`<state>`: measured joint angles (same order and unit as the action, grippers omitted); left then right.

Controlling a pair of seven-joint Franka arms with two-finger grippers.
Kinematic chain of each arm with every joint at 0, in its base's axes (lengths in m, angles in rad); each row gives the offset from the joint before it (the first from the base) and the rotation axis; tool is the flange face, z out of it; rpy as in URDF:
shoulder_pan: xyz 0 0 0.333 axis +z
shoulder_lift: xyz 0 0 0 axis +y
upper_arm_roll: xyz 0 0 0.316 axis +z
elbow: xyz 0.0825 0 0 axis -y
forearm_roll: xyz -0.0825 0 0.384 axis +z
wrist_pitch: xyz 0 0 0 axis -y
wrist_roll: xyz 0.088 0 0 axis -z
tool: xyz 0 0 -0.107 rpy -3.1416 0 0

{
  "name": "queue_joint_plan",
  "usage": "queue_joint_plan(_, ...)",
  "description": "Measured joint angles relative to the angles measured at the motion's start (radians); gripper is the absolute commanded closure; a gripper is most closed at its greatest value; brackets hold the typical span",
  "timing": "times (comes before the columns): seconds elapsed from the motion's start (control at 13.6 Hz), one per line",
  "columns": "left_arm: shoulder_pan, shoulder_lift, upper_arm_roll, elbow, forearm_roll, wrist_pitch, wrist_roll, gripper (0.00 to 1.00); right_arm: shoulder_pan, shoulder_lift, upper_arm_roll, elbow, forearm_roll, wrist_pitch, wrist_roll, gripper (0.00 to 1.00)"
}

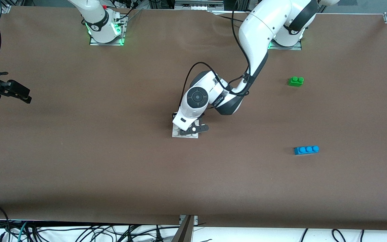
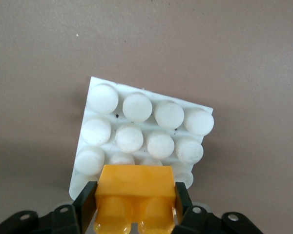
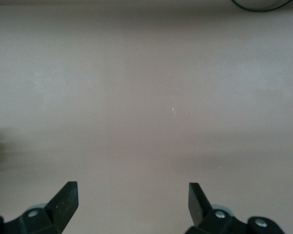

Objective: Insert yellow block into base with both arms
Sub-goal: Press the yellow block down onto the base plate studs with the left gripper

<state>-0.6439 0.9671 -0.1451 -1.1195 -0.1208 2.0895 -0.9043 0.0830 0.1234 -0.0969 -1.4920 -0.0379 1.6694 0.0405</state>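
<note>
At frame centre, the left gripper [image 2: 135,207] clamps the yellow block [image 2: 136,187] over the base [image 2: 136,129]. The right gripper [image 3: 133,200] waits at the frame's left edge, wide open and empty.

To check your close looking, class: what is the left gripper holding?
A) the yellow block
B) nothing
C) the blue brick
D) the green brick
A: the left gripper is shut on the yellow block, right over the base.
</note>
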Motion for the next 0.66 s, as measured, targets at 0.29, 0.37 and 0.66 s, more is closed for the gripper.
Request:
queue_joint_plan(0.29,-0.014,0.006,0.010,0.001,0.001,0.019,0.001,1.00,0.000,0.000,0.000,0.000,0.000,0.000,0.000,0.00)
queue_joint_plan(0.37,-0.020,0.006,0.017,0.002,0.001,0.019,0.002,1.00,0.000,0.000,0.000,0.000,0.000,0.000,0.000,0.00)
queue_joint_plan(0.66,-0.028,0.006,0.025,0.003,0.001,0.018,0.004,1.00,0.000,0.000,0.000,0.000,0.000,0.000,0.000,0.00)
